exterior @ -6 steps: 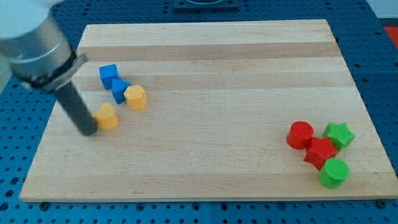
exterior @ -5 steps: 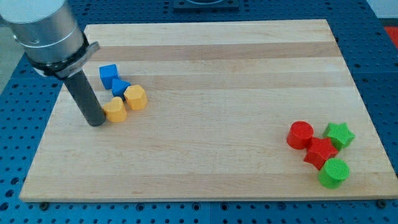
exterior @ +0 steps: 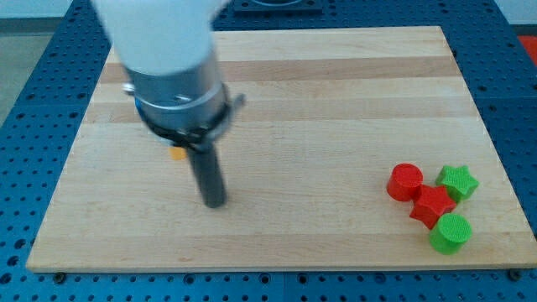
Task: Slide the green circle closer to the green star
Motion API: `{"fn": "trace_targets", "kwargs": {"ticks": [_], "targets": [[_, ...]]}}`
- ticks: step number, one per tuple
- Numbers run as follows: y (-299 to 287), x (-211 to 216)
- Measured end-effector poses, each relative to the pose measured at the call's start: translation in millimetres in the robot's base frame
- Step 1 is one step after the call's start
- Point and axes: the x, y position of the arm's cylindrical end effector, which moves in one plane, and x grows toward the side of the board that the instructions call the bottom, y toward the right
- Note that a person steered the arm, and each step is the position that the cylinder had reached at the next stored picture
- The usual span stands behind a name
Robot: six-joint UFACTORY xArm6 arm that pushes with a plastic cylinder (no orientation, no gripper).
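The green circle (exterior: 450, 232) lies near the board's lower right corner. The green star (exterior: 458, 181) lies just above it, towards the view's top. A red star (exterior: 432, 205) sits between them, and a red circle (exterior: 405, 182) lies to its left. My tip (exterior: 215, 202) rests on the board left of centre, far to the left of this cluster. The arm's body hides most of the blocks at the upper left; only a sliver of an orange block (exterior: 177, 153) shows.
The wooden board (exterior: 336, 101) lies on a blue perforated table. The arm's wide grey body (exterior: 172, 75) covers the board's upper left part.
My tip has moved right, from beside the orange blocks at the left to left of centre. The arm now covers the blue and orange blocks. The red and green blocks have not moved.
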Motion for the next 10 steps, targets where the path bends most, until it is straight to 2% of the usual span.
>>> {"fn": "trace_targets", "kwargs": {"ticks": [2,3,4,5,6,7,10], "targets": [[158,36],[182,71],[181,71],[196,70],[234,71],[233,70],[340,70]]}}
